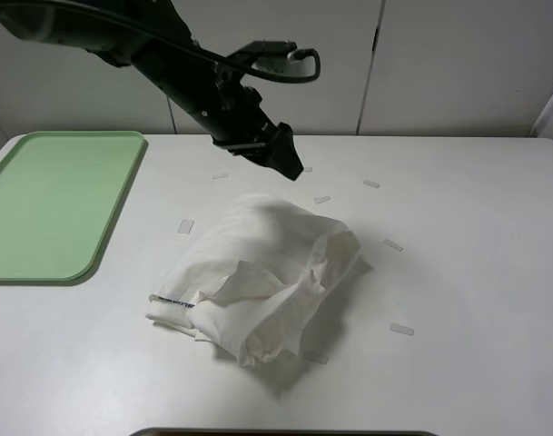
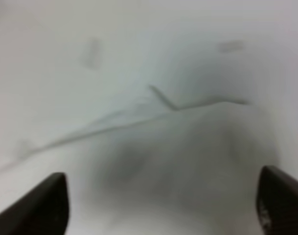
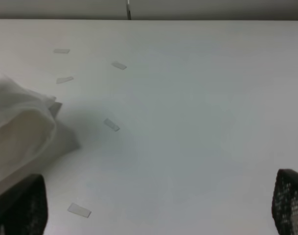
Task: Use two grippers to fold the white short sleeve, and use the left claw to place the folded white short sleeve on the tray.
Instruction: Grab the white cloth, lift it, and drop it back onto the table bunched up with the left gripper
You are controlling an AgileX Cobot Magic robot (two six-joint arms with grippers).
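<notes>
The white short sleeve point(image 1: 258, 282) lies bunched in a loose folded heap at the middle of the table, with dark lettering at its left hem. My left gripper point(image 1: 288, 162) hangs above the heap's far edge. In the blurred left wrist view the left gripper point(image 2: 163, 200) is open and empty over white cloth point(image 2: 188, 147). The pale green tray point(image 1: 58, 204) sits empty at the far left. My right gripper point(image 3: 156, 203) is out of the exterior view. In its wrist view it is open and empty, well above the table, to the right of the shirt point(image 3: 21, 127).
Several small white tape strips lie on the table around the shirt, such as one point(image 1: 392, 244) to its right and one point(image 1: 186, 226) to its left. A white panelled wall stands behind the table. A dark edge point(image 1: 285, 432) shows at the front.
</notes>
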